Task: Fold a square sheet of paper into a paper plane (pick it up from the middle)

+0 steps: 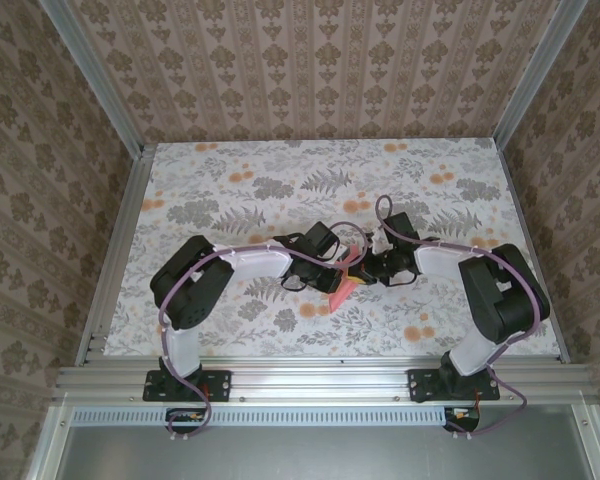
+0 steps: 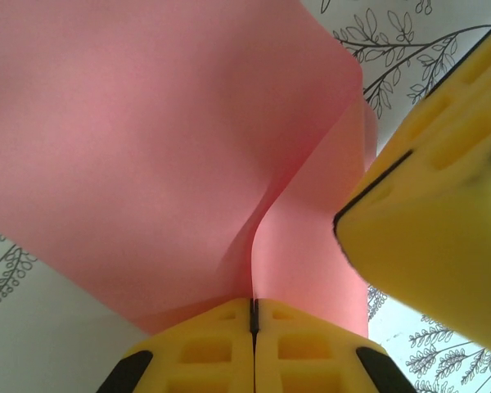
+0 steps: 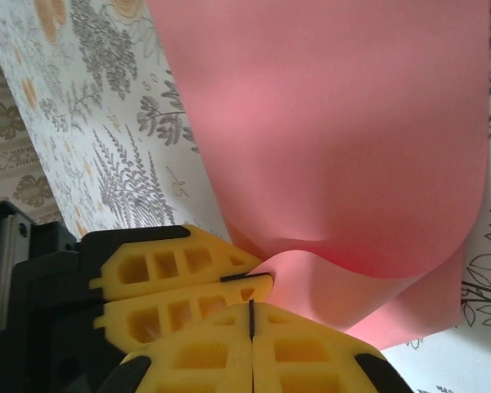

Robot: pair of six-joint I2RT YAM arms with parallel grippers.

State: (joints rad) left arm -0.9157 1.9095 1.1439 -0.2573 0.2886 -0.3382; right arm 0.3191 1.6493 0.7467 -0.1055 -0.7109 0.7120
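Observation:
The square sheet of paper (image 1: 343, 285), plain pink-red, is lifted at its middle above the floral table, both flaps curving away from a central ridge (image 2: 229, 164) (image 3: 352, 147). My left gripper (image 1: 335, 264) (image 2: 253, 307) is shut on the paper at that ridge, and the sheet runs straight into its closed yellow jaws. My right gripper (image 1: 366, 268) (image 3: 251, 309) is shut too, its tip pressed close beside the left gripper (image 3: 266, 277) and against the lower flap. No paper shows in its slit. The right gripper (image 2: 344, 217) crowds in from the right of the left wrist view.
The table (image 1: 230, 190) is covered by a grey fern and orange flower print. Aluminium rails (image 1: 110, 260) run along its sides and near edge, and patterned walls enclose it. Both arms bend inward and meet at the table's middle.

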